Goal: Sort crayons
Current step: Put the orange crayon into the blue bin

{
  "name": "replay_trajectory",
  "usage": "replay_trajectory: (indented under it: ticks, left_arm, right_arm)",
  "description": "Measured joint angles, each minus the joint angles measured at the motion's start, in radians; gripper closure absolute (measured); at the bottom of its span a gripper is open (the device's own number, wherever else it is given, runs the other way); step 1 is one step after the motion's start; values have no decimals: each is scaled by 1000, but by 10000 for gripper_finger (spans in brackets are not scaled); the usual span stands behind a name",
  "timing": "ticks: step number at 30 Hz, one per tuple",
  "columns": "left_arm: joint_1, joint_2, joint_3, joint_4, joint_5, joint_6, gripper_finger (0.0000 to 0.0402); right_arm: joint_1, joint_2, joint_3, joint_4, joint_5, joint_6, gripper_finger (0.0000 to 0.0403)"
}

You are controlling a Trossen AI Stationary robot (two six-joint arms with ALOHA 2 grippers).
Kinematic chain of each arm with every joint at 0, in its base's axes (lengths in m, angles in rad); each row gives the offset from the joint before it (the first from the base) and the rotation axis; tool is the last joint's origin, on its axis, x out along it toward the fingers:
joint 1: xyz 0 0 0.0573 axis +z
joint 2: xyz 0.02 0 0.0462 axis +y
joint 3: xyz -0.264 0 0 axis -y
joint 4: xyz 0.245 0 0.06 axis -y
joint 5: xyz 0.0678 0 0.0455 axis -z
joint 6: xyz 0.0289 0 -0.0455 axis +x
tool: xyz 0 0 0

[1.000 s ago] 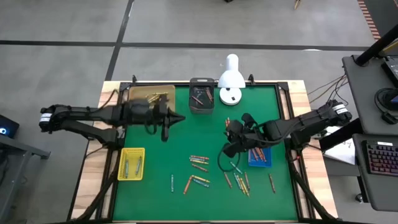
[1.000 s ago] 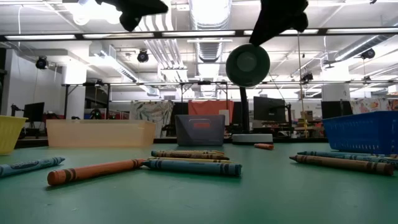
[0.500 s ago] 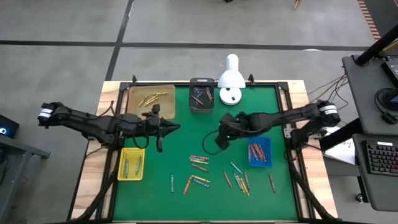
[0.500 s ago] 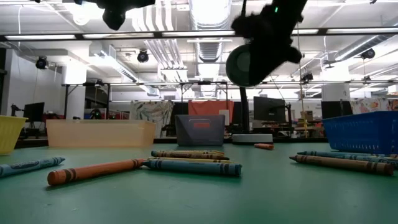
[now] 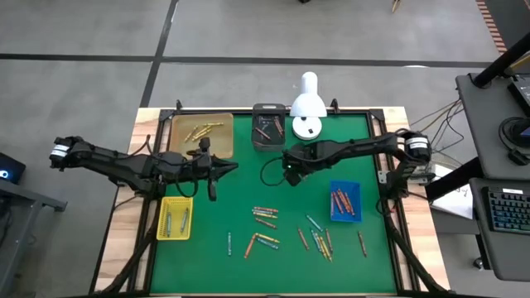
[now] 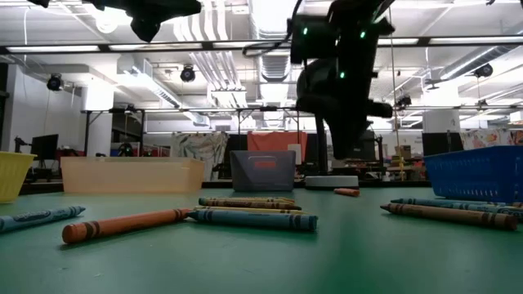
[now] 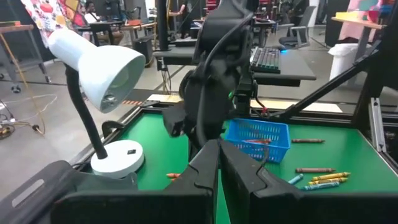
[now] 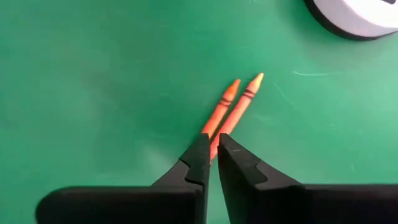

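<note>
Right gripper [image 8: 212, 151] has moved from blue tray [image 5: 345, 202] toward lamp [image 5: 307, 106]; fingers nearly closed, above two orange crayons [image 8: 231, 112]. Left gripper [image 7: 217, 163] closed, empty.

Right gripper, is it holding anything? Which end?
No. The right gripper is nearly closed above two orange crayons, holding nothing; their pointed tips point away from it.

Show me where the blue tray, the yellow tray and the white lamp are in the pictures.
blue tray [image 5: 354, 217]: high view, its lower right rim.
yellow tray [image 5: 175, 235]: high view, its lower rim.
white lamp [image 5: 308, 105]: high view, its shade.
</note>
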Motion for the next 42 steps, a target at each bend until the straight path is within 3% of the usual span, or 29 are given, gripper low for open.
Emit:
replay_trajectory:
  ticks: [11, 20, 26, 42]
  left_arm:
    - [1, 0, 0, 3, -2, 41, 402]
    - [3, 0, 0, 10, -16, 49, 402]
    - [3, 0, 0, 10, -48, 56, 402]
    - [3, 1, 0, 10, -53, 59, 402]
  right_arm:
    - [-30, 108, 1, 30, 1, -13, 385]
    - [-34, 138, 2, 39, 49, 0, 301]
    - [-34, 139, 2, 89, 63, 2, 270]
    - [-34, 139, -31, 120, 63, 9, 266]
